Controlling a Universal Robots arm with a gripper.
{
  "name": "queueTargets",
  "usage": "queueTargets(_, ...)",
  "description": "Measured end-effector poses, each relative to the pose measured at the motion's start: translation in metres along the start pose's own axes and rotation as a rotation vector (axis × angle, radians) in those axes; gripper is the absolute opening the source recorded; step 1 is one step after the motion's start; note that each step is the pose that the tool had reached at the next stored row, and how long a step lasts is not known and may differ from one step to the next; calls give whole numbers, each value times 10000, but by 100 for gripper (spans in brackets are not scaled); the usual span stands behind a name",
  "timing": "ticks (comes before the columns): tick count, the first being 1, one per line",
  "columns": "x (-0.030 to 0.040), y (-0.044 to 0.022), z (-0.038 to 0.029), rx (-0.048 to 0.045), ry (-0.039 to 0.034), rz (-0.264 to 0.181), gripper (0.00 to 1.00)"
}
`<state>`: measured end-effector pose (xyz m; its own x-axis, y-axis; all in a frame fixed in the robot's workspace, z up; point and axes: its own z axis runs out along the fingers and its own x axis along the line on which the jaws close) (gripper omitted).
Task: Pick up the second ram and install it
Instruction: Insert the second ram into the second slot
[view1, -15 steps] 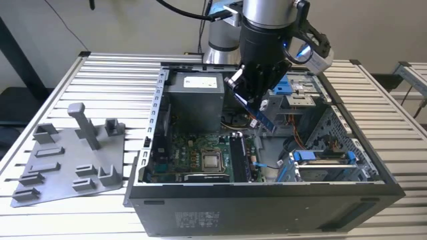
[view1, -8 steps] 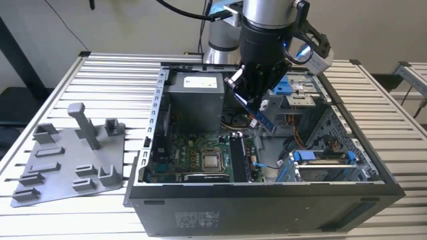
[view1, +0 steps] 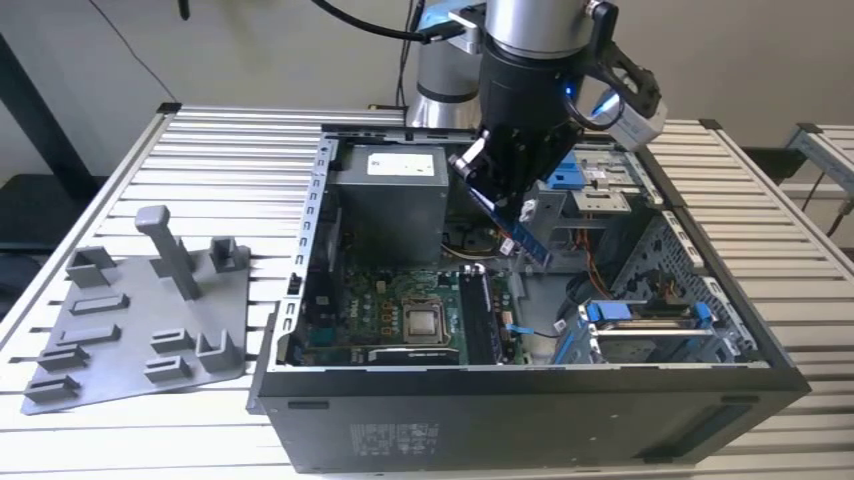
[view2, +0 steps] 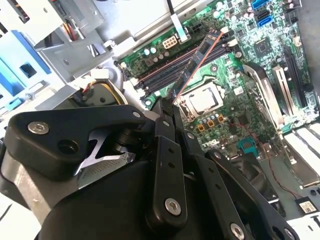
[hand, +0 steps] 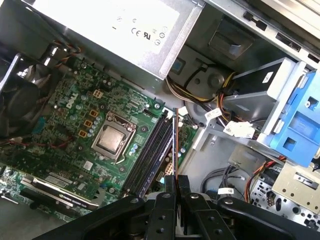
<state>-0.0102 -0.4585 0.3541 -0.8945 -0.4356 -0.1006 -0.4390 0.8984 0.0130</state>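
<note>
The gripper is clamped on the second ram, which is held tilted inside the open case, over the memory slots, between the power supply and the drive bay.

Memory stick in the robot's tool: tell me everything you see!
The memory stick is a thin, flat, narrow blue board. The tool is shut on its upper end, holding it tilted over the open computer case, not yet in a slot. In the first wrist view it looks like a fine reddish line, edge-on, over the long black slots on the green board.
</note>
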Motion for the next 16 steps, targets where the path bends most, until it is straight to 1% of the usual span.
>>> queueTargets(4,1,0,12,52,-6,509,14)
queueTargets(16,6,-1,56,244,-19,2444,14)
